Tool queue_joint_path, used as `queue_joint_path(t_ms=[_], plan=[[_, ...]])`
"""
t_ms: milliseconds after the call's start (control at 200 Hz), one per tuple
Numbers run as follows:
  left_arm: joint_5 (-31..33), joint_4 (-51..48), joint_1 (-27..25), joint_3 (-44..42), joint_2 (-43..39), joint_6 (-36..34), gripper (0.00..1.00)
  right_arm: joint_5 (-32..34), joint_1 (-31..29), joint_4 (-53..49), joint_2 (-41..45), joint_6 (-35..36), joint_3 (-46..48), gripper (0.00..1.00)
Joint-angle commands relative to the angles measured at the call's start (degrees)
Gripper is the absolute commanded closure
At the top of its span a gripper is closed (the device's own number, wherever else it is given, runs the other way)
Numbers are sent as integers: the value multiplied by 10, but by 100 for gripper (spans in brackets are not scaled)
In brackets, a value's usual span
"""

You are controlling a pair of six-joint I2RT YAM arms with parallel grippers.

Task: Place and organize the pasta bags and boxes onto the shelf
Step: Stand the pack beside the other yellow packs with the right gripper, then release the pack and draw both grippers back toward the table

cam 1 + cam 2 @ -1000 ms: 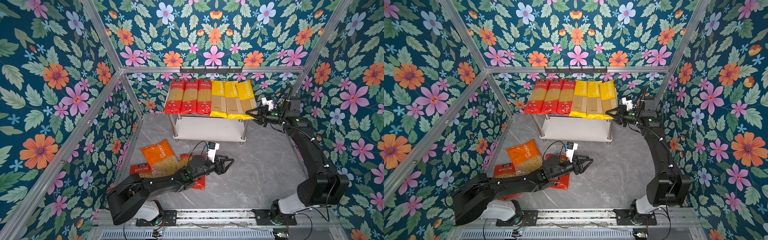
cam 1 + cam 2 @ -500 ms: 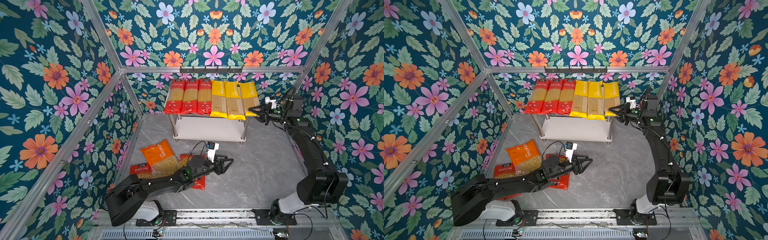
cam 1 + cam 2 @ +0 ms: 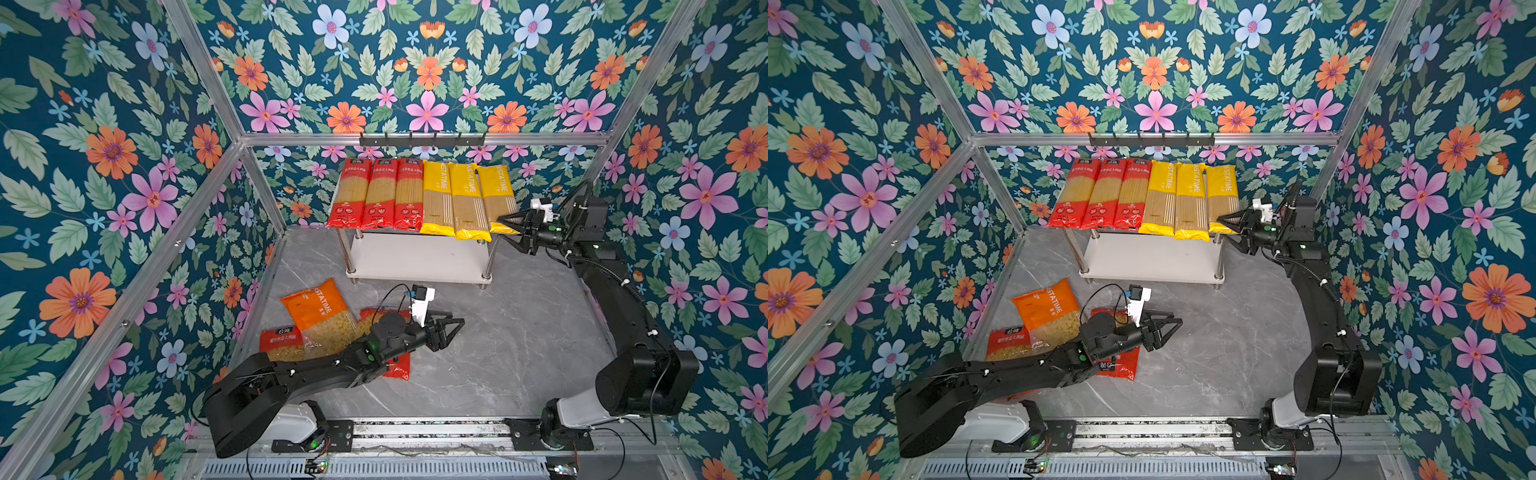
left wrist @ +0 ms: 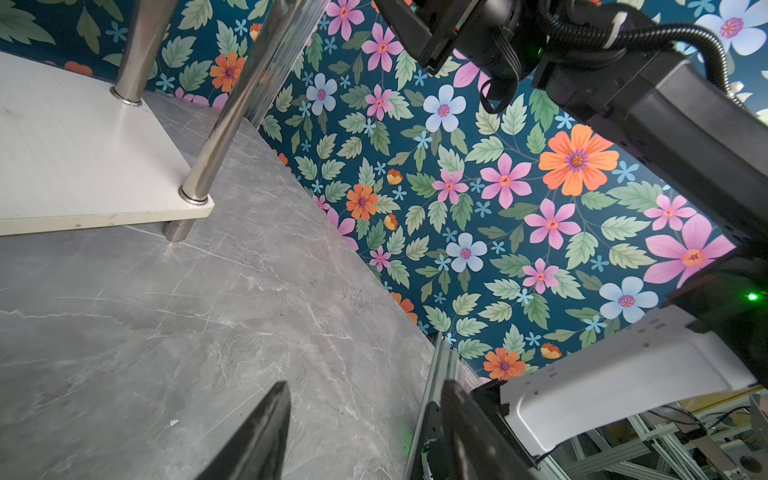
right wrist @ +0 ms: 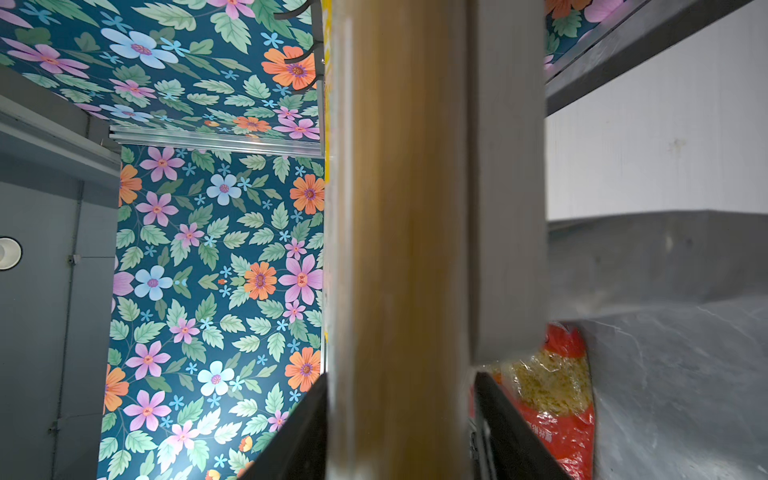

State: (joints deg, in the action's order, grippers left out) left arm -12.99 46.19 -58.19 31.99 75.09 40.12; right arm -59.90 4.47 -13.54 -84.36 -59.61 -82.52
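Six long packs, top board: three red plastic spaghetti packs (image 3: 380,193) on the left half and three yellow plastic spaghetti packs (image 3: 467,203) on the right half of the small white two-board shelf with chrome legs (image 3: 415,259), flat and side by side.
Change since a second ago: the rightmost yellow pack (image 3: 496,193) has hardly moved, only a little to the right. The right tool's jaws stood narrower then. The left arm (image 3: 316,368) has not shifted.
Long axis: all six run front to back across the board, printed headers toward the back edge, near ends overhanging the front edge; the middle yellow one juts out farthest.
Right tool (image 3: 508,227): released, jaws spread either side of the rightmost yellow pack's near end at the shelf's front right corner. In the right wrist view the pack (image 5: 395,249) fills the gap, blurred; whether a finger touches it I cannot tell.
Left tool (image 3: 454,334): released, nothing between its fingers, hovering over the middle of the grey marble desk (image 3: 519,332).
On the desk, toward its left edge: an orange plastic bag of short pasta (image 3: 318,307), lying askew; a red plastic bag of short pasta (image 3: 282,343) touching its near side; a second red bag (image 3: 399,368) mostly hidden under the left arm.
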Motion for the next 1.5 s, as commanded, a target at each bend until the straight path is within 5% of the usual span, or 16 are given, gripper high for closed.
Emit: queue_joint_path(t_ms=[0,265,370,470,610,760,940,1220,1495], plan=[[-4,-9,9,-8,-21,-12,38,-13,2,20,17,5,12,42],[-21,-175,119,-45,-115,29,37,-15,2,20,146,17,139,33],[43,-324,145,-35,-164,-9,36,16,-9,17,231,18,233,33],[89,-416,175,-32,-179,-27,35,116,-69,27,310,-7,341,34],[95,-487,252,-39,-171,-6,34,316,-253,55,356,-22,455,36],[136,-556,289,-42,-166,10,32,481,-432,102,272,-16,486,37],[180,-599,291,-58,-173,13,26,564,-536,147,103,-1,436,38],[139,-545,289,-115,-173,41,25,544,-582,205,-89,-27,363,39],[92,-478,265,-134,-152,55,31,497,-582,274,-170,-43,346,55]])
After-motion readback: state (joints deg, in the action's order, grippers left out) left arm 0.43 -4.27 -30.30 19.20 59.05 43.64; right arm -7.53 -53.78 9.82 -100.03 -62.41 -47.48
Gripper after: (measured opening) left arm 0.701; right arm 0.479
